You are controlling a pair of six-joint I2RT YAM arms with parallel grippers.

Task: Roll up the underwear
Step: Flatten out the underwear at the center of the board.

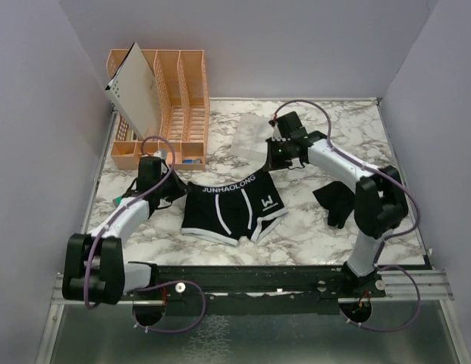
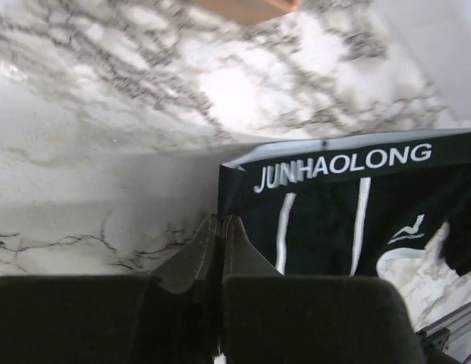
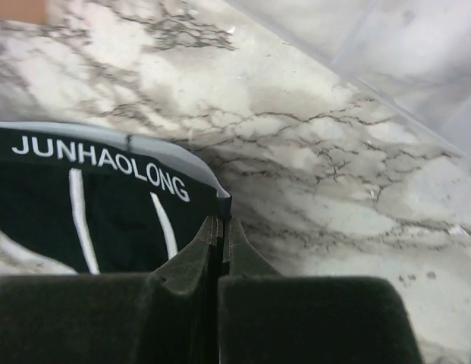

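white-veined marble surface (image 1: 311, 235) between pale walls, orange rack (image 1: 182, 98) at the far left. black underwear (image 1: 227, 208) lies at centre, waistband (image 2: 341, 161) held up toward the far edge, legs toward the arm bases. a second garment (image 1: 337, 201) sits crumpled well to its right, untouched. left end effector (image 2: 218, 221): jaws pressed together at the waistband's left corner, apparently pinching cloth. right end effector (image 3: 220, 221): the same at the right corner. step in hand, as i read it: both corners gripped before the first fold or roll. next move calls for both arms to carry the band evenly toward the legs, so the cloth does not skew or slip. top view gives the whole layout but hides the jaws behind the wrists. wrist views show the closed tips at the fabric edge and the band's lettering, not the second garment.
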